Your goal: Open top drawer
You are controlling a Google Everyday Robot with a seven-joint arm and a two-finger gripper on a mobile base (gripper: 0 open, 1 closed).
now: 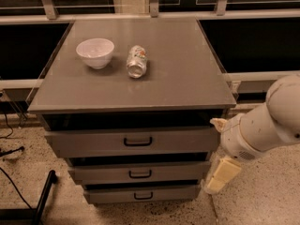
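The top drawer [84,143] is the widest grey metal front, just under the tabletop, with a small black bar handle [138,141] at its centre. A dark gap shows above its front. Two narrower grey drawers [136,173] sit below it. My gripper [220,173], cream-coloured on a white arm [267,125], hangs to the right of the cabinet, level with the top drawer. It is apart from the handle and holds nothing that I can see.
On the grey tabletop [187,74] stand a white bowl [95,52] and a can lying on its side [137,61]. Dark windows with a metal rail run behind. A black stand leg and cables [44,191] lie on the speckled floor at the left.
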